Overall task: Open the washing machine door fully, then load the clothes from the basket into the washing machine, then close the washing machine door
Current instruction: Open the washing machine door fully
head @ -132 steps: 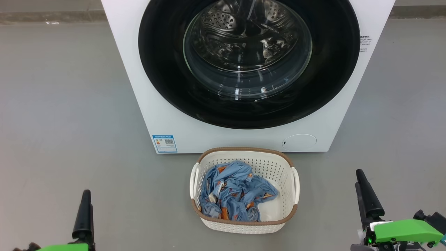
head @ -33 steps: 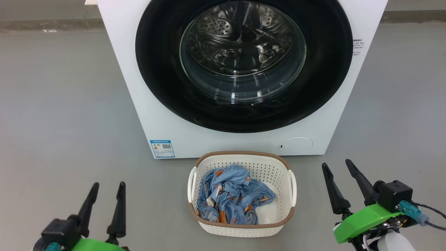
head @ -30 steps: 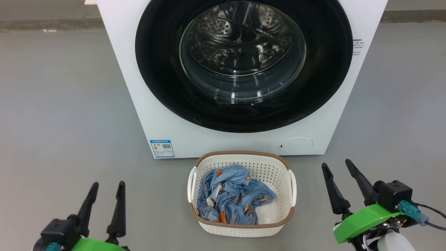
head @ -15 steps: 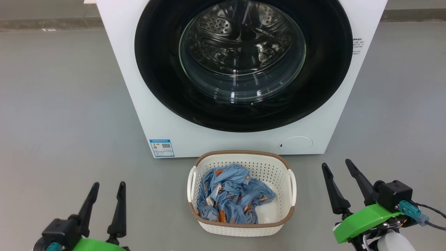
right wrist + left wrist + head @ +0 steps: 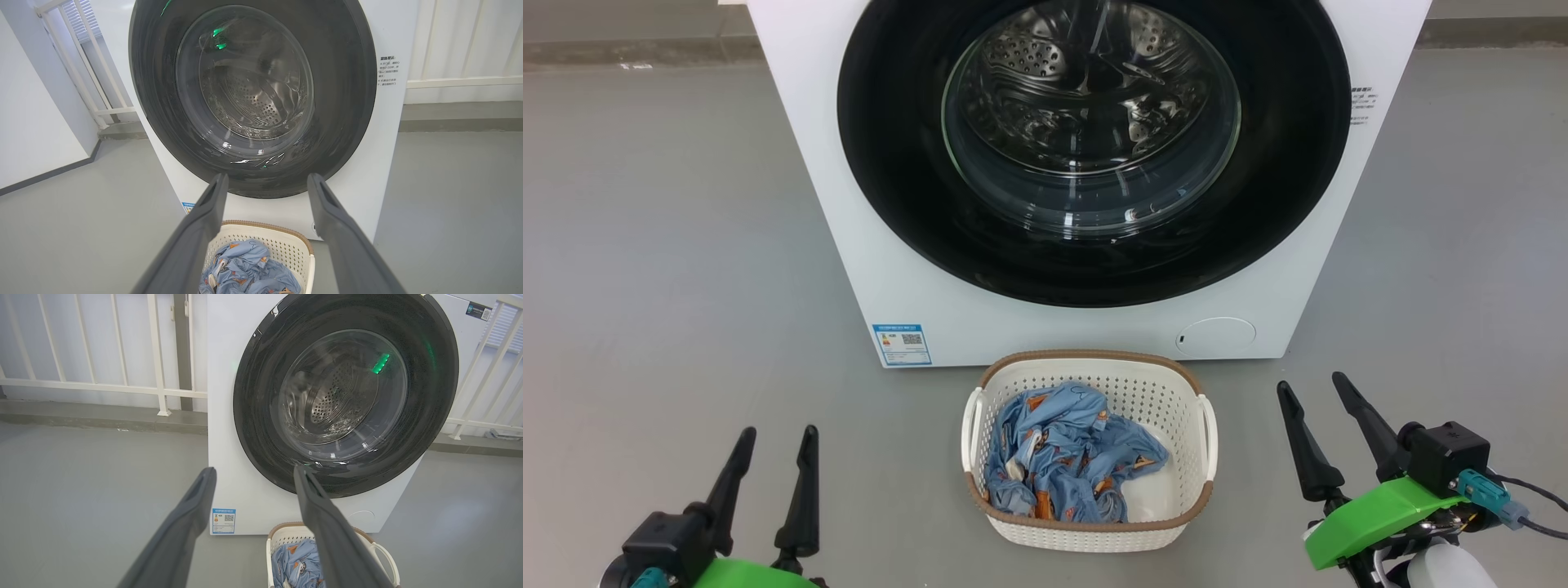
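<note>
Hovering empty with jaws spread, left gripper (image 5: 778,433) and right gripper (image 5: 1312,382) flank the basket (image 5: 1086,357) holding the clothes (image 5: 1070,449). Behind stands the washing machine (image 5: 915,302), the washing machine door (image 5: 890,163) shut. Blue label (image 5: 901,344) bears a QR code; side print (image 5: 1361,104) illegible.

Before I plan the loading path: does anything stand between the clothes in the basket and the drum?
Yes: the round, black-rimmed glass washing machine door is shut over the steel drum, behind the cream perforated basket of light blue printed clothes.
</note>
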Controlling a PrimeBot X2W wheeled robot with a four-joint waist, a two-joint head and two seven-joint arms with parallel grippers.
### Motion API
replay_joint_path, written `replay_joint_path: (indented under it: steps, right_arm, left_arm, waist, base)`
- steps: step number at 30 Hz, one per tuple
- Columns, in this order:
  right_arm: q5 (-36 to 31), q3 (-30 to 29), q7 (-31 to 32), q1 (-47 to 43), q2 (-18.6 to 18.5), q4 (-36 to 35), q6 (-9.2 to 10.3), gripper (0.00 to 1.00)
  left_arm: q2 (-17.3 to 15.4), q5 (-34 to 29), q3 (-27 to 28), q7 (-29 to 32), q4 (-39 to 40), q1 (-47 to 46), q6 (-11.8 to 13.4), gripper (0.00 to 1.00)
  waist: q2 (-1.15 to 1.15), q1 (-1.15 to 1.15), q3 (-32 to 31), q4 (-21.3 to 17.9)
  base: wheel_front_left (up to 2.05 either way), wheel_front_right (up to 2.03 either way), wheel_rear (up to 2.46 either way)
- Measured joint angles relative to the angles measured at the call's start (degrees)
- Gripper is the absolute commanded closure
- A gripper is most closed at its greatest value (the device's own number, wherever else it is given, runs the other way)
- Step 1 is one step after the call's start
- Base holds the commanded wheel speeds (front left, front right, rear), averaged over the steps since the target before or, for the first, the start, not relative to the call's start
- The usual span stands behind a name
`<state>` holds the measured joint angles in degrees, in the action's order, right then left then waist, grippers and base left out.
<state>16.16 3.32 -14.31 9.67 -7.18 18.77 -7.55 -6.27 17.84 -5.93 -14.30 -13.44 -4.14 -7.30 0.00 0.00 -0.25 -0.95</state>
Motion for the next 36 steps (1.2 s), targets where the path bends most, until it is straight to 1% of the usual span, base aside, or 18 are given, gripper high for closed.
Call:
replay_joint_path:
  steps: [6, 11, 28, 36]
  right_arm:
    - [0.00, 0.00, 0.00, 0.00, 0.00, 0.00, 0.00, 0.00]
    - [0.01, 0.01, 0.00, 0.00, 0.01, 0.03, 0.00, 0.00]
    - [0.01, 0.29, 0.00, 0.02, -0.07, 0.36, 0.01, 0.00]
    - [0.10, 0.48, 0.00, 0.02, -0.32, 0.56, 0.01, 0.00]
  left_arm:
    - [-0.22, -0.01, -0.02, 0.00, 0.01, 0.00, 0.00, 0.00]
    - [-0.42, -0.02, -0.07, 0.00, -0.02, 0.00, 0.00, 0.00]
    - [-0.41, 0.54, -1.03, 0.00, -0.20, -0.01, 0.00, 0.00]
    - [-0.56, 1.53, -1.49, 0.00, -0.14, -0.01, 0.00, 0.00]
  waist:
    - [0.00, 0.00, 0.04, -0.03]
    - [0.00, 0.00, 0.09, -0.06]
    - [0.00, 0.00, -0.07, -0.21]
    - [0.00, 0.00, -0.27, -0.19]
  base:
    - [0.16, 0.16, -0.32]
    - [0.58, 0.58, -1.16]
    - [1.14, 1.14, -2.27]
    - [0.69, 0.69, -1.38]
